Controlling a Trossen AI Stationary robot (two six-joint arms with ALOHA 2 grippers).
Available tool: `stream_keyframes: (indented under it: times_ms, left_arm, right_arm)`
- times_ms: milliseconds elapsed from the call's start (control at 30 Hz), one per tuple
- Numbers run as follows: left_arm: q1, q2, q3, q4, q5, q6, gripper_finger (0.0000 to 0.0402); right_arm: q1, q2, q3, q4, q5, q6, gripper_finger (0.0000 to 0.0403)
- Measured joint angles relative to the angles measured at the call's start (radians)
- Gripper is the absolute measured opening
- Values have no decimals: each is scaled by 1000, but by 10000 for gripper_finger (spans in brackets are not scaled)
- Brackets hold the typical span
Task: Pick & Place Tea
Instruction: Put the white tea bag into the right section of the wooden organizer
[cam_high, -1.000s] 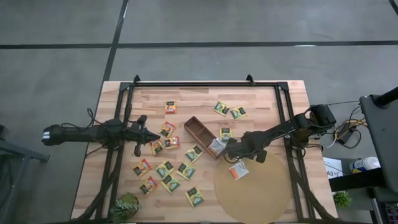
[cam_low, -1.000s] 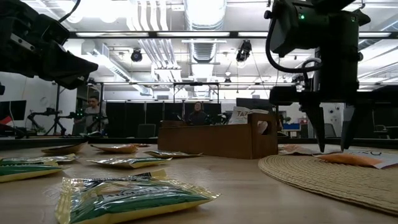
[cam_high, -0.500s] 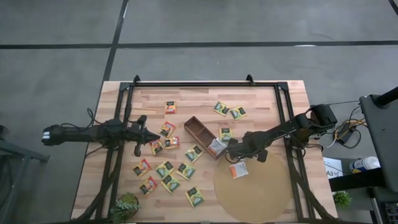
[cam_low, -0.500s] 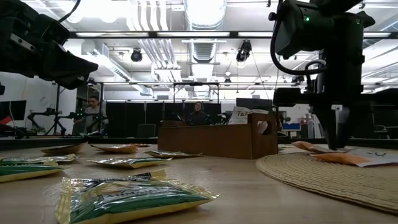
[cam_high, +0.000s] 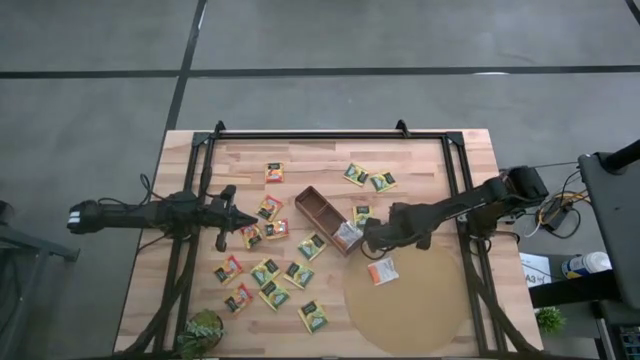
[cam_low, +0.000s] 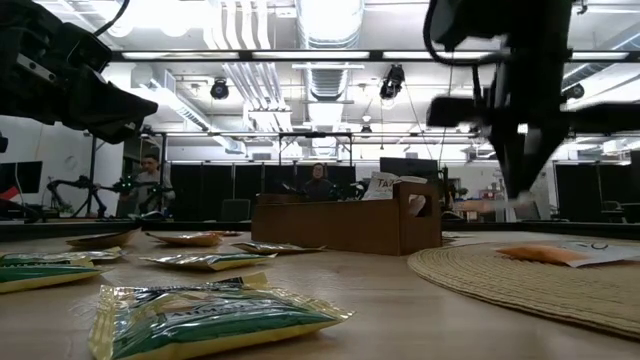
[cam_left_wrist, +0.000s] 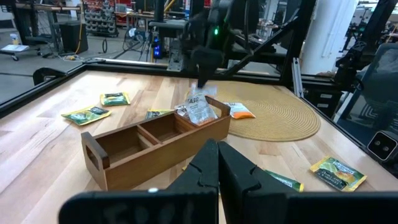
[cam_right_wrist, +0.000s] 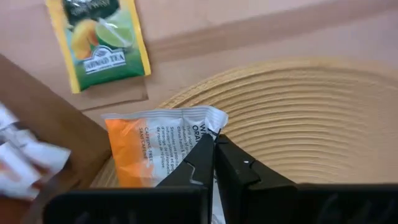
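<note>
Your right tool (cam_high: 368, 240) is closing its fingers fully together with a white and orange sachet held between them, and it is hanging above the far edge of the round mat (cam_high: 420, 320), beside the end of the wooden box (cam_high: 325, 218). Another white and orange sachet (cam_high: 381, 270) is lying on the mat just beside this tool, while the other tea sachets (cam_high: 273, 294) are lying spread over the surface (cam_high: 420, 160). Your left tool (cam_high: 248, 221) is waiting shut and empty over the left part of the surface.

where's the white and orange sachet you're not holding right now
In the high view the white and orange sachet lies on the round tan mat at its upper-left edge, just below the right tool and near the wooden box.
</note>
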Motion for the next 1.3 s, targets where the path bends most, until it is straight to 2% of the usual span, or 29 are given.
stream_keyframes:
  times_ms: [100, 200, 333, 533, 967, 1300]
  left_arm:
    - [0, 0, 0, 0, 0, 0, 0]
    - [0, 0, 0, 0, 0, 0, 0]
    - [0, 0, 0, 0, 0, 0, 0]
    - [0, 0, 0, 0, 0, 0, 0]
    - [0, 0, 0, 0, 0, 0, 0]
    - [0, 1, 0, 0, 0, 0, 0]
  right_arm:
    - [1, -2, 75, -123, 17, -68, 8]
    - [1, -2, 161, -201, 58, -219, 8]
    - [1, 19, 279, -223, 127, -486, 8]
    - [-15, 86, 436, -228, 150, -745, 8]
    - [-83, 292, 715, -340, 148, -1069, 8]
    - [-93, 475, 878, -502, 143, -1141, 8]
